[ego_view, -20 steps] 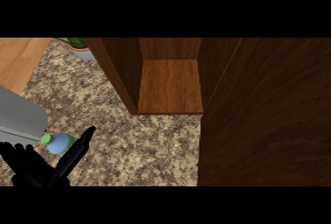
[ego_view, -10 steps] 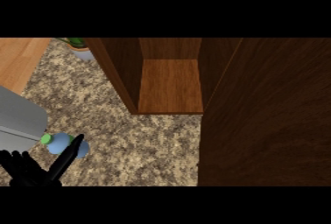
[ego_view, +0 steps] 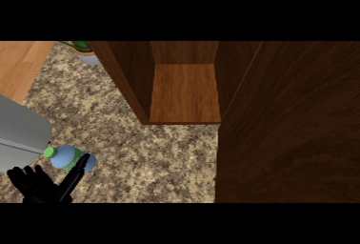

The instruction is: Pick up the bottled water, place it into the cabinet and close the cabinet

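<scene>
far left: grey block (ego_view: 20, 128), edge of view, sitting on the speckled counter (ego_view: 147, 157).
lower left: left hand (ego_view: 38, 188), open, fingers straight and fanned apart, holding nothing. one long finger (ego_view: 76, 174) slants up-right and its tip overlaps the bottle's right end; cannot tell if it touches.
just above the hand, beside the grey block: bottled water (ego_view: 65, 156), blue body, green cap (ego_view: 49, 152). as seen, long axis runs cap-left to base-right, tilted slightly down; standing or lying, cannot tell. bottle lies ahead of the palm, so the closing move looks to be forward and a little right, fingers wrapping across that axis.
centre: cabinet (ego_view: 126, 81) open, bare shelf (ego_view: 186, 93), well apart from the bottle, up and right.
right: its door (ego_view: 295, 128), swung wide.
right hand not seen; left is plainly the nearer.
</scene>
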